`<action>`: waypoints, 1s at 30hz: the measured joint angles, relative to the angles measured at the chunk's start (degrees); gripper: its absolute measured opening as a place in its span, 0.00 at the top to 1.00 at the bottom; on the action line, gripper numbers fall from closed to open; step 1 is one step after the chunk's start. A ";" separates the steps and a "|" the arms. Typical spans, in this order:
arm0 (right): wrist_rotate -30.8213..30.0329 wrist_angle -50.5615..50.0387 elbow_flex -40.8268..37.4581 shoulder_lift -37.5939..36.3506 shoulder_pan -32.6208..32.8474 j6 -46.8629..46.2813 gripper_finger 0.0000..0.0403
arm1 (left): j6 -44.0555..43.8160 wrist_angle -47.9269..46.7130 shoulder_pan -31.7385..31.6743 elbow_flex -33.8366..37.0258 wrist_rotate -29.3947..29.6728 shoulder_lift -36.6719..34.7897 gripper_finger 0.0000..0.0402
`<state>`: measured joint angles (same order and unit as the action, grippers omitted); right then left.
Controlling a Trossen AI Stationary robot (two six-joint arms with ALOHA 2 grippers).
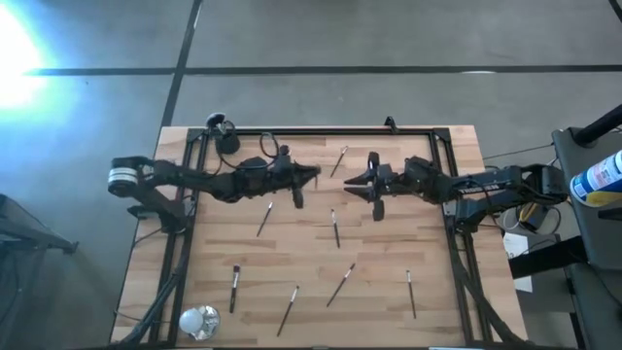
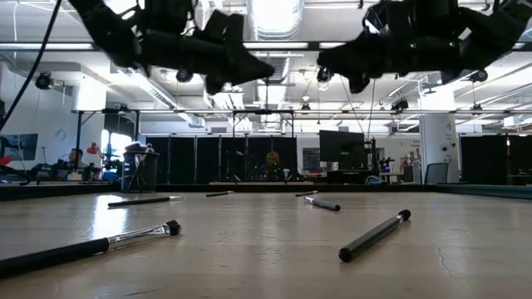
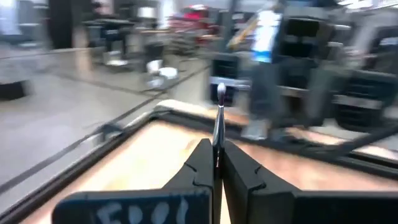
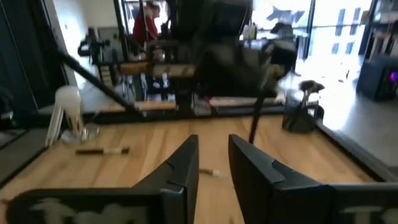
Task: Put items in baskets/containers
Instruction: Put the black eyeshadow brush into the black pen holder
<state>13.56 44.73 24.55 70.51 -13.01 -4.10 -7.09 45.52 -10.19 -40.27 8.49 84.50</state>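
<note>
Wooden bench (image 1: 389,243) lies below both claws: left claw (image 3: 217,163) clenched on a makeup brush (image 3: 219,118), right claw (image 4: 213,163) released nearby, gripping nothing.

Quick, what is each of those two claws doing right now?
Left gripper: shut on a makeup brush, raised above the table.
Right gripper: open, holding nothing.
</note>
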 joint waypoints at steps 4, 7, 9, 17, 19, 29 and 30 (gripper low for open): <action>-0.02 1.87 -3.07 0.46 0.00 -1.21 0.89 | 0.12 -0.95 -2.70 4.51 7.44 -5.42 0.98; -0.09 5.26 -5.75 0.60 0.02 -1.31 0.94 | 0.98 -3.57 -6.06 7.07 14.28 -9.83 0.98; -0.17 7.80 -7.38 0.59 0.02 -1.49 0.97 | 1.03 -5.16 -9.07 8.63 17.41 -12.69 0.98; -0.17 14.64 -11.22 0.48 0.02 -1.65 0.98 | 0.72 -15.73 -24.42 9.87 21.32 -20.45 0.98; -0.18 14.62 -11.38 0.49 0.02 -1.49 0.98 | 0.49 -16.80 -28.01 9.78 21.71 -21.15 0.98; -0.15 14.37 -11.46 0.49 0.02 0.54 0.98 | 1.78 -16.62 -37.01 10.54 23.64 -20.25 0.98; -0.15 14.38 -11.56 0.49 0.02 0.84 0.98 | 2.55 -16.61 -37.20 10.71 24.82 -20.25 0.98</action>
<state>13.41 59.11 12.99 71.00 -12.99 -3.26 -4.54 28.91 -47.39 -29.56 33.30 64.25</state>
